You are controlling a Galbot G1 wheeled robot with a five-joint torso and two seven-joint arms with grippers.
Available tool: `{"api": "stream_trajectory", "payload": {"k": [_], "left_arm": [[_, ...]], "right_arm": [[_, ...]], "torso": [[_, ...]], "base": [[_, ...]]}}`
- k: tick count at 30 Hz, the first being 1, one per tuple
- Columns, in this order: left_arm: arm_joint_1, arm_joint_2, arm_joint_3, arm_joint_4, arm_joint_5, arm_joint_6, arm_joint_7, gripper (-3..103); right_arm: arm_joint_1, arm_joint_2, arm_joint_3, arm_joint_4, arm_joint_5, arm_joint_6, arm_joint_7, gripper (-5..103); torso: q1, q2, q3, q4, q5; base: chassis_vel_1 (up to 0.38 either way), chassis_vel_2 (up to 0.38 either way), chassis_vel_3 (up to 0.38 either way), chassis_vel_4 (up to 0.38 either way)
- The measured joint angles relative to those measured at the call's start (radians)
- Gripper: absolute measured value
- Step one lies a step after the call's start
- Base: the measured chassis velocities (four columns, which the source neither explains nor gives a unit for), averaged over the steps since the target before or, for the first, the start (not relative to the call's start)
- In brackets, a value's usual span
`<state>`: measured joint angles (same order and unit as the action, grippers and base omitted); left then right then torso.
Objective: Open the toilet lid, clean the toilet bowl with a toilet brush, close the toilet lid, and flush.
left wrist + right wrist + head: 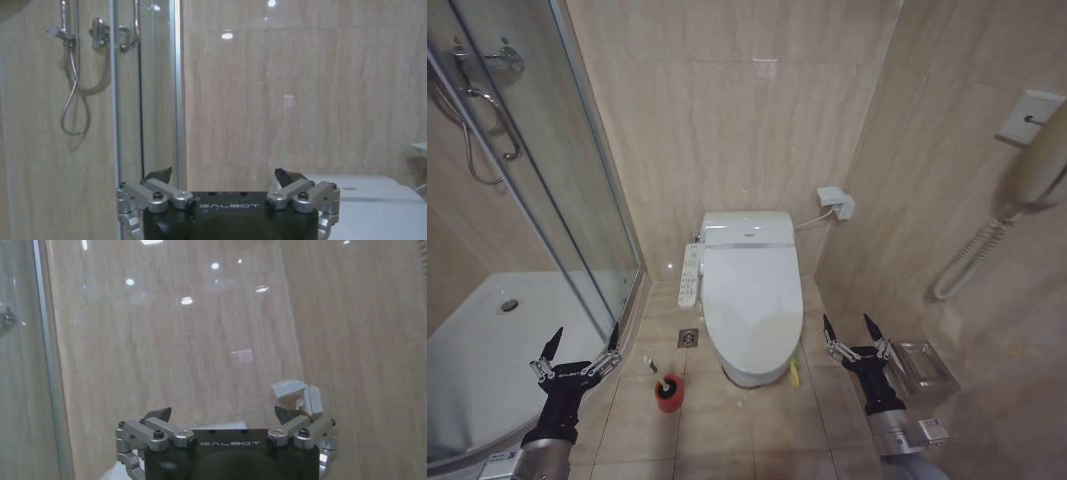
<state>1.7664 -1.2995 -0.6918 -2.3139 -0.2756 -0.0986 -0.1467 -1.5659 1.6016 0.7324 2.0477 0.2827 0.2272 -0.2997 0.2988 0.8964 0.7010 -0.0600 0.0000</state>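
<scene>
From the head camera, the toilet lid point(751, 300) lay flat and closed over the toilet bowl point(749, 374), dead ahead against the back wall, button panel point(689, 275) on its side. Toilet brush point(667, 389) stood in its red holder on the floor tiles just beside the bowl's front, on my left. My left gripper point(580, 345) hung low near the shower door point(577, 200), fingers spread wide, holding nothing; my right gripper point(851, 330) hung low by the side wall, next to a metal paper holder point(922, 368), fingers also apart and empty. Both sat well apart from the toilet. Over on the left wrist camera, left fingers point(159, 176) stood apart, facing the wall and shower hose point(72, 100), with the toilet's white rear top at the edge. On the right wrist camera, right fingers point(157, 416) stood apart, pointed at bare wall and a white outlet box point(293, 392). My read: nothing was started, step one, lifting the lid, was in hand. Next move would call for reaching forward and down to the lid's front edge and getting a finger under it.
</scene>
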Motion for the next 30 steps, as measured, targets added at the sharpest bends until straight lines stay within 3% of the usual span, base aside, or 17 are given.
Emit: {"api": "stream_trajectory", "payload": {"k": [12, 30], "left_arm": [[0.0, 0.0, 0.0, 0.0, 0.0, 0.0, 0.0, 100], [0.0, 0.0, 0.0, 0.0, 0.0, 0.0, 0.0, 100]], "right_arm": [[0.006, -0.035, -0.001, -0.018, -0.13, 0.006, 0.032, 100], [0.034, -0.094, -0.038, -0.217, -0.188, 0.031, 0.049, 100]], "torso": [[-0.001, 0.0, 0.0, 0.0001, 0.0001], [0.0, 0.0, 0.0, 0.0002, 0.0001]], "base": [[-0.041, 0.044, 0.041, -0.044], [0.004, -0.007, -0.006, 0.003]]}}
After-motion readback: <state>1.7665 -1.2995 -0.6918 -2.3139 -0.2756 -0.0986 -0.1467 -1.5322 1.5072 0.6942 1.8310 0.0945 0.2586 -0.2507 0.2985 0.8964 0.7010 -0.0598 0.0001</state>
